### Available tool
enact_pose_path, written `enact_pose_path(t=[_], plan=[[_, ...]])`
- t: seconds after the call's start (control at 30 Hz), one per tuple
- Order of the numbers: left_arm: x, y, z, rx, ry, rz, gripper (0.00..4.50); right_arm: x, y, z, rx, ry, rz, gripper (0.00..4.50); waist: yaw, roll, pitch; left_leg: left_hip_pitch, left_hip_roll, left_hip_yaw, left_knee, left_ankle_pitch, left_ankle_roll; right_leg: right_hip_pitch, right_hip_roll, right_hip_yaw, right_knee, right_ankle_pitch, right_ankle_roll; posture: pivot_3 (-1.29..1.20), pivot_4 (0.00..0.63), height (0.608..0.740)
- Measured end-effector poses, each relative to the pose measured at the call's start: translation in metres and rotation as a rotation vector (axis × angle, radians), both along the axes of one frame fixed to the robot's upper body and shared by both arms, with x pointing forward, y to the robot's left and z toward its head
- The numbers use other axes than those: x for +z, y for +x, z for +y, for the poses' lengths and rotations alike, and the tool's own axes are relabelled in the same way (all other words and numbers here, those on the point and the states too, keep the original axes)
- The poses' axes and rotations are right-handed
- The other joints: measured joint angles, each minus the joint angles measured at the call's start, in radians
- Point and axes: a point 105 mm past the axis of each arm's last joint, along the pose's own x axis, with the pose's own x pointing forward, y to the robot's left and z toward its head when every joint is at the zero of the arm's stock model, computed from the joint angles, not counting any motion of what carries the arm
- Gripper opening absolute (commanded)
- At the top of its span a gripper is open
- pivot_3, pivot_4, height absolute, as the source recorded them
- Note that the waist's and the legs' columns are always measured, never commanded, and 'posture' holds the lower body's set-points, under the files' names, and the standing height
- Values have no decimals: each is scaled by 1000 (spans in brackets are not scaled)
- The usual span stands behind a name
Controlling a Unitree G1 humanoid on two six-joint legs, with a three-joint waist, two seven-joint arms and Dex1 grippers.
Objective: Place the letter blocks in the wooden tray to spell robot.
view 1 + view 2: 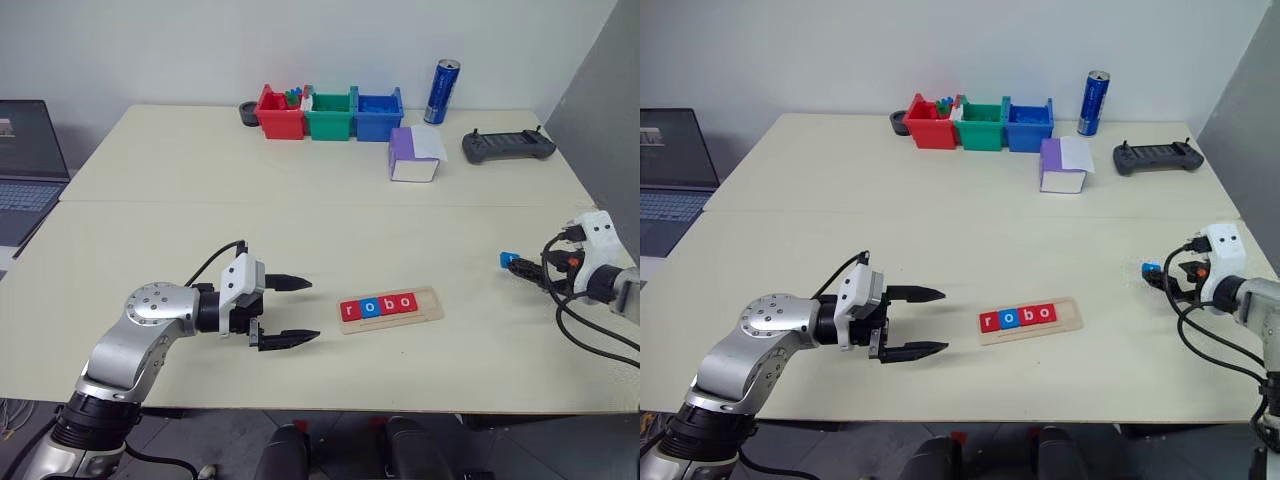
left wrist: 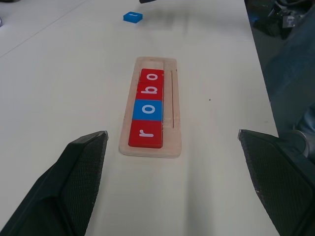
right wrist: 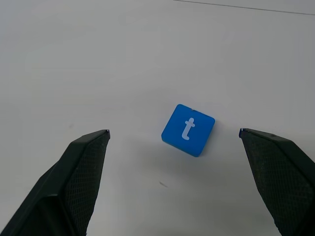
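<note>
While four letter blocks (image 1: pixel 376 306) fill the wooden tray (image 1: pixel 428 313), the right gripper (image 3: pixel 173 133) hangs open over the blue t block (image 3: pixel 188 130). That block sits askew, so closing could skid it aside. The left gripper (image 1: pixel 296 311) is open, empty.

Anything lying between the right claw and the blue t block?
Nothing. In the right wrist view the blue t block lies on bare tabletop ahead of the open right claw, with no object between.
</note>
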Motion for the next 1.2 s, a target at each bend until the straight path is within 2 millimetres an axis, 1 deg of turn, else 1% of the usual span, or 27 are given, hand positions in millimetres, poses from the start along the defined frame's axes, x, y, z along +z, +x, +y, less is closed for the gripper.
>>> enact_pose_path(t=[0.17,0.27,0.4,0.7,0.8,1.03,1.07,1.2], plan=[[0,0,0,1,0,1,4500,-7,4,0,-21,11,22,4481,0,0,0,0,0,0,0,0,0,0,0,0,0,0,0,0,150,740],[0,0,0,3,1,3,4500,-8,10,2,-30,9,25,4481,-1,0,0,0,0,0,0,0,0,0,0,0,0,0,0,0,150,740],[-1,0,0,12,2,11,4500,-16,19,2,-78,13,38,4481,-1,0,0,0,0,0,0,0,0,0,0,0,0,0,0,0,150,740],[0,-2,-2,17,3,16,4500,-29,22,3,-131,-6,61,4481,-1,0,0,0,0,0,0,0,0,0,0,0,0,0,0,0,150,740],[1,-3,-3,17,3,13,4500,-31,23,4,-148,-18,57,3935,-1,0,0,0,0,0,0,0,0,0,0,0,0,0,0,0,150,740],[1,-2,-3,20,4,12,4500,-32,22,7,-150,-30,52,1562,-2,0,0,0,0,0,0,0,0,0,0,0,0,0,0,0,150,740],[1,-2,-3,21,4,13,4500,-32,22,7,-150,-30,52,1460,-2,0,0,0,0,0,0,0,0,0,0,0,0,0,0,0,150,740],[1,-2,-3,27,5,20,4500,-32,22,7,-150,-32,52,1464,-2,0,0,0,0,0,0,0,0,0,0,0,0,0,0,0,150,740]])
